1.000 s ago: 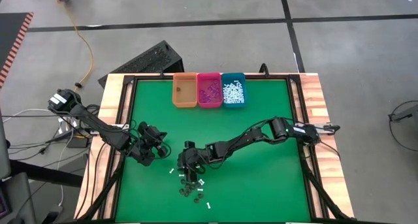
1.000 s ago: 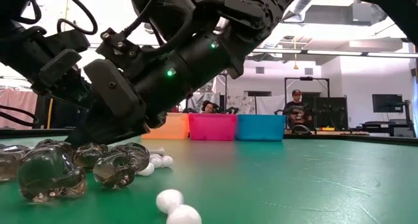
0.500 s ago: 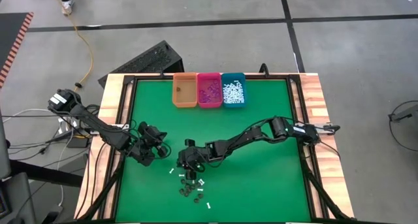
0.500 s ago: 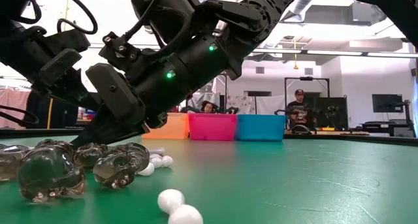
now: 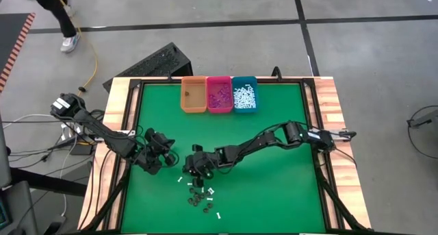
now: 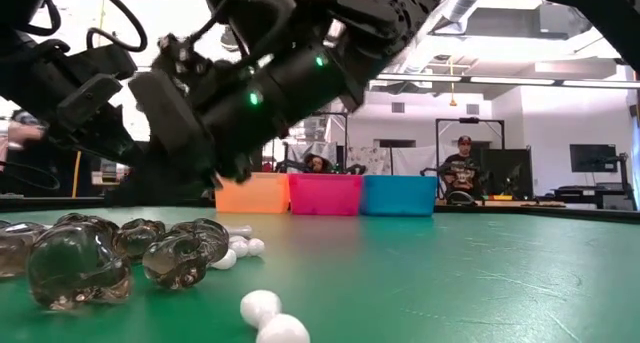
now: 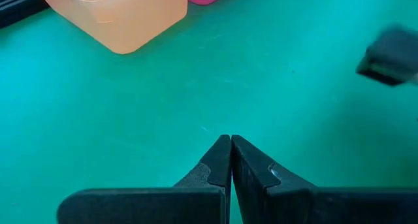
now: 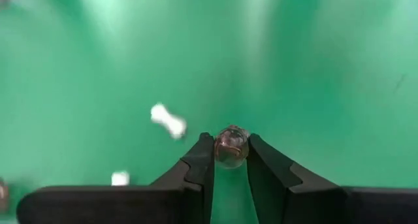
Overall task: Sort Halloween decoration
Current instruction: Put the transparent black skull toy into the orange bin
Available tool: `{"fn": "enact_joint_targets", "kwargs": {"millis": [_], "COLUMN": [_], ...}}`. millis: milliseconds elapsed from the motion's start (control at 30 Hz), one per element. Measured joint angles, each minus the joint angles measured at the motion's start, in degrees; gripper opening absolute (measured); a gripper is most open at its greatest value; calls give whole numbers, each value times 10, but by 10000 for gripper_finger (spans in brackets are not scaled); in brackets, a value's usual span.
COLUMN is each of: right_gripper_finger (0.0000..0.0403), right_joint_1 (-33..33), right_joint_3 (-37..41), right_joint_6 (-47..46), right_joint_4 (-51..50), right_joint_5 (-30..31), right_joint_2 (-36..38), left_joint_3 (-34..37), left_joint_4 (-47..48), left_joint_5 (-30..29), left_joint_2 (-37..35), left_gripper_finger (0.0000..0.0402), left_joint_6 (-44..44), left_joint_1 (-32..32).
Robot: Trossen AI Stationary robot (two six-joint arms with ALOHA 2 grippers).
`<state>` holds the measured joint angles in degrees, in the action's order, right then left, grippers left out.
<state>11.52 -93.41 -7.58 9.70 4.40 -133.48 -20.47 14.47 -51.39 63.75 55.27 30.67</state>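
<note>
Right gripper (image 8: pixel 230 160) pinched a dark brown translucent piece (image 8: pixel 231 145) between its fingertips, clear above the green mat (image 5: pixel 274 187). Hung just over the loose pile of white and dark pieces (image 5: pixel 202 195) near the table's front middle. Left gripper (image 7: pixel 230 142) fully closed, holding nothing, parked left of the pile. Orange bin (image 5: pixel 193 94), pink bin (image 5: pixel 219 94), teal bin (image 5: pixel 244 94) lined along the far edge.
</note>
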Motion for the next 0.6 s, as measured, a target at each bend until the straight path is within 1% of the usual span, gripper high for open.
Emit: {"fn": "enact_joint_targets", "kwargs": {"millis": [200,600], "right_gripper_finger": [101,102], "right_joint_1": [-25,-115], "right_joint_3": [-13,-47], "right_joint_6": [15,91], "right_joint_4": [-5,-130], "right_joint_5": [0,0], "right_joint_2": [13,45], "left_joint_3": [0,0], "left_joint_4": [0,1], "left_joint_5": [0,0], "left_joint_2": [0,0], "left_gripper_finger": [0,0], "left_joint_6": [0,5], "left_joint_1": [13,34]}}
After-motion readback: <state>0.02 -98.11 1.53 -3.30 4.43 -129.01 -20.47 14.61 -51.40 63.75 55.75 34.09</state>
